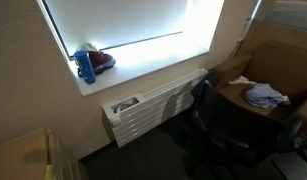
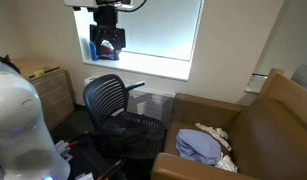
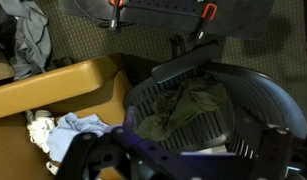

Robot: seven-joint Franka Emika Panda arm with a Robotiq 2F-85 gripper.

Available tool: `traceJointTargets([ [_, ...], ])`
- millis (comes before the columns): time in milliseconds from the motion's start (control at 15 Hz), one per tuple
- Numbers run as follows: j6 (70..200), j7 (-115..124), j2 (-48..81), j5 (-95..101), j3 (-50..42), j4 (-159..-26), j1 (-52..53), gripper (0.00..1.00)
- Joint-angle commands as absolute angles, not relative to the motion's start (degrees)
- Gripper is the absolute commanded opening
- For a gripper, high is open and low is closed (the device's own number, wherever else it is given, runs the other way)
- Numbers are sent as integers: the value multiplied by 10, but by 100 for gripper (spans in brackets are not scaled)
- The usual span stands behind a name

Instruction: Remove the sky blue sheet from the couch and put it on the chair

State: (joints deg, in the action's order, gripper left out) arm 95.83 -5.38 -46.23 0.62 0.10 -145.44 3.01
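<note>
The sky blue sheet [image 2: 199,147] lies crumpled on the seat of the brown couch [image 2: 273,115]. It also shows in an exterior view [image 1: 263,96] and at the lower left of the wrist view [image 3: 81,126]. The black mesh office chair [image 2: 115,102] stands next to the couch, below the window. In the wrist view a dark olive cloth [image 3: 186,110] lies on the chair's seat [image 3: 248,100]. My gripper [image 2: 107,42] hangs high above the chair, well clear of the sheet. In the wrist view its fingers [image 3: 183,165] are spread apart and hold nothing.
A white cloth [image 2: 223,135] lies beside the sheet on the couch. A white radiator [image 1: 153,108] runs under the window sill, which holds a blue bottle [image 1: 86,66]. A wooden cabinet [image 2: 48,90] stands beside the chair. More clothes [image 3: 28,35] lie on the floor.
</note>
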Motion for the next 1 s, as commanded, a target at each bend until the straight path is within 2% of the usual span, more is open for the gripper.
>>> traceJointTargets([
  [0,957,-54,-462,6,1,-1453,30,100],
  [400,973,-33,-448,12,5,-1457,19,100],
  [933,1190,66,-279,-12,-85,-1445,-82,100],
])
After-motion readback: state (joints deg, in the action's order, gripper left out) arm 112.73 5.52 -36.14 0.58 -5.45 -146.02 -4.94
